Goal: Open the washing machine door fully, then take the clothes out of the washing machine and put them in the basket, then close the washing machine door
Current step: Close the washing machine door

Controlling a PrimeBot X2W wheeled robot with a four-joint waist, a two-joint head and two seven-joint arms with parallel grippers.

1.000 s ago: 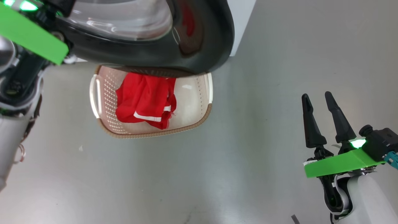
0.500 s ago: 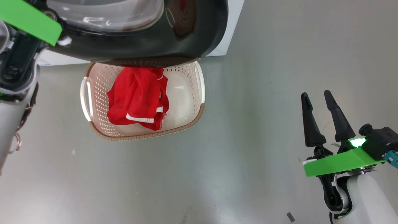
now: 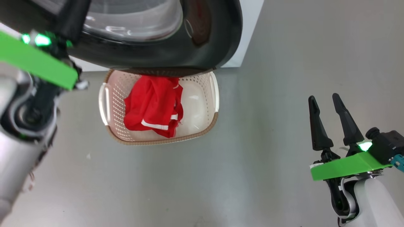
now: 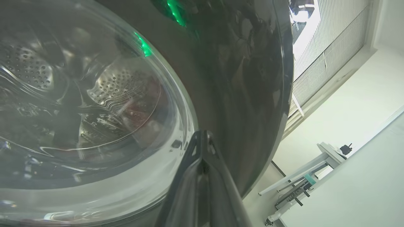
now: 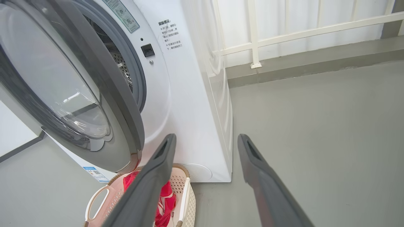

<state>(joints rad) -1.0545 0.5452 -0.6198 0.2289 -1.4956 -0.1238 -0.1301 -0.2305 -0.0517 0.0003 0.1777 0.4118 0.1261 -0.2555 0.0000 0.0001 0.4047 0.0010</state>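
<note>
Since the red clothes (image 3: pixel 153 105) lie in the basket (image 3: pixel 115 94) at centre, door-closing seems in hand: the left tool (image 4: pixel 202 138), pressed together at the washing machine door (image 3: pixel 189 60) upper left, should push it shut; the right tool (image 3: pixel 323 96) waits spread, lower right.

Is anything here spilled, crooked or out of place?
Nothing stands out. The clothes lie inside the basket, which stands upright on the floor, and the washing machine door hangs ajar above it.

Glossy black door rim (image 3: pixel 164 56), clear glass; red cloth clothes (image 3: pixel 153 105); perforated plastic basket (image 3: pixel 115 104)
</note>
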